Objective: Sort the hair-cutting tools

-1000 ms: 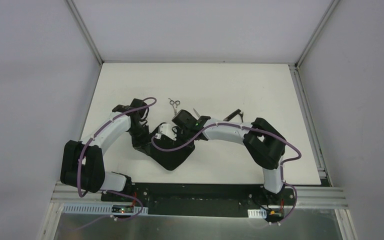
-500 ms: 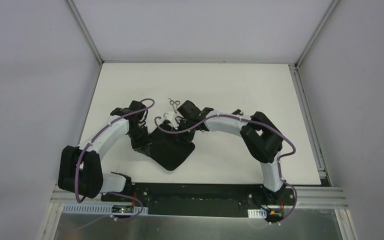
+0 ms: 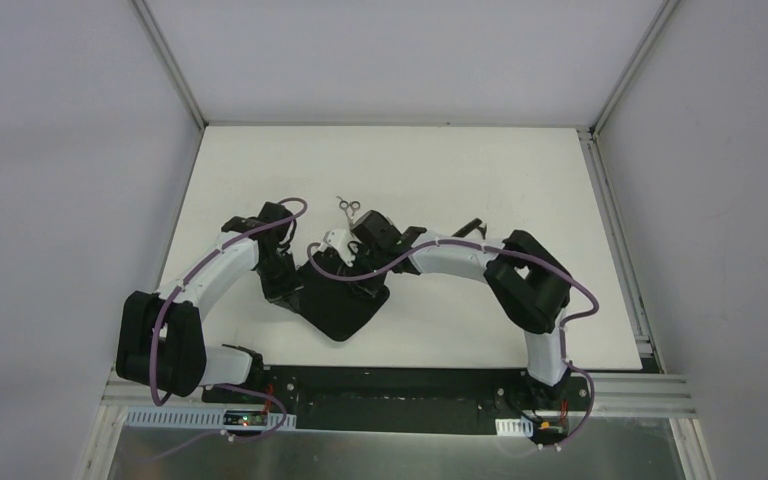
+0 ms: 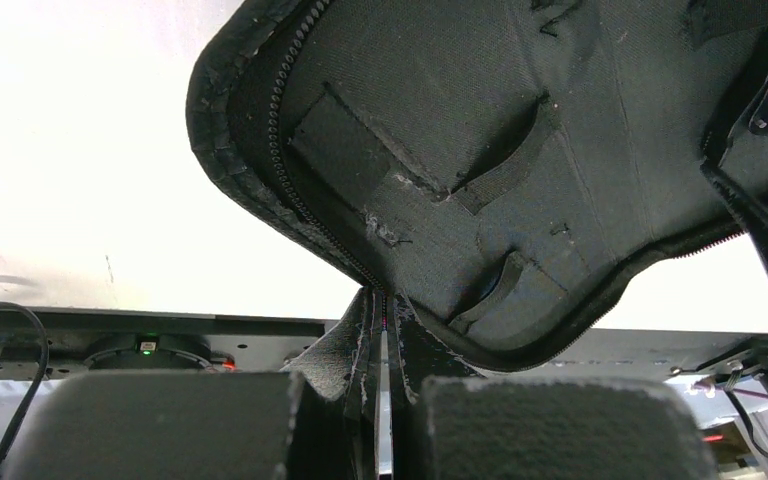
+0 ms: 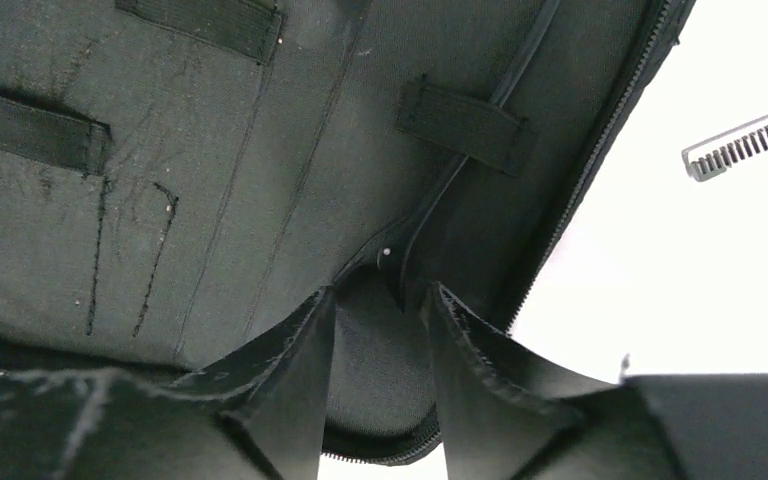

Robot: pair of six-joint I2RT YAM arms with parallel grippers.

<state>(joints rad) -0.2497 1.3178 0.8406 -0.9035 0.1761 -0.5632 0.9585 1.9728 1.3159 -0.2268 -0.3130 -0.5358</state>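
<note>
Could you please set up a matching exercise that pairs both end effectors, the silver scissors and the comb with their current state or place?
Column one:
1. left end effector
2. right end effector
3. silver scissors
4. comb

Column two:
A. on the white table, farther from the arm bases than the zip case
B. open, over the case's lining
C. shut on the case's edge
D. teeth showing, on the table beside the case's zipper

Pairs: 1-C, 2-B, 3-A, 4-D.

Behind the case (not touching it) lie scissors.
</note>
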